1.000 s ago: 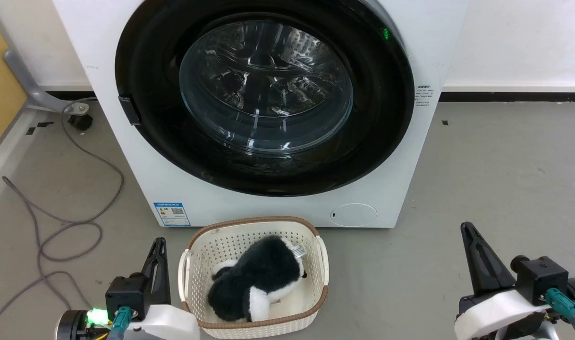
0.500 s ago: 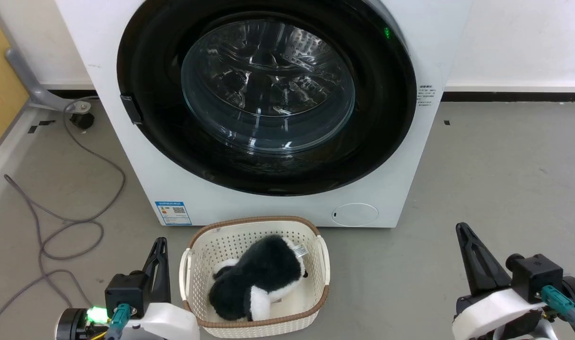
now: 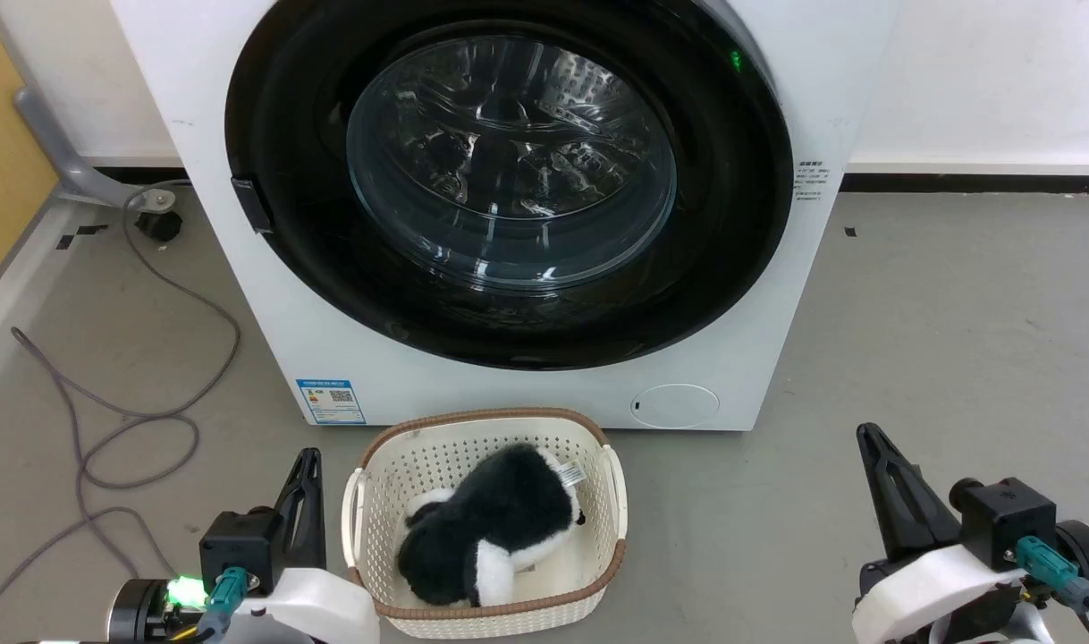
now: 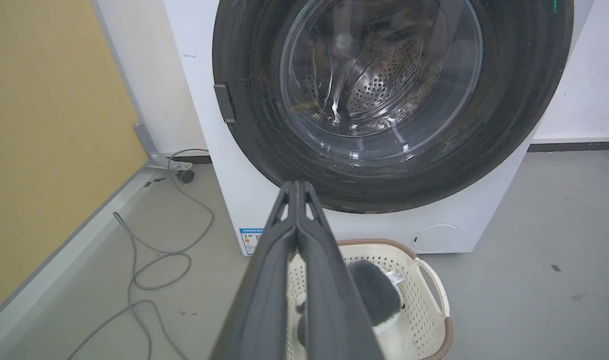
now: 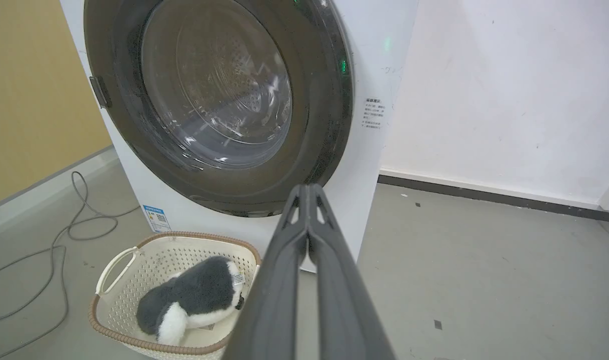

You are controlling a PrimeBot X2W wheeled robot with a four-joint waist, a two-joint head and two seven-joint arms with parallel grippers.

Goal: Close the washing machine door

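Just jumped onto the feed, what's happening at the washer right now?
The washing machine door sits flush against the front of the washing machine, so it looks closed. The left gripper and the right gripper are low and well clear of the door, fingers together and holding nothing. On the floor in front of the machine is a cream basket with a black-and-white plush toy in it.

Prob. a bare test lab: washing machine [image 3: 527, 394] on grey floor [image 3: 956, 313], plain white wall [image 3: 983, 80], loose cable [image 3: 106, 438].
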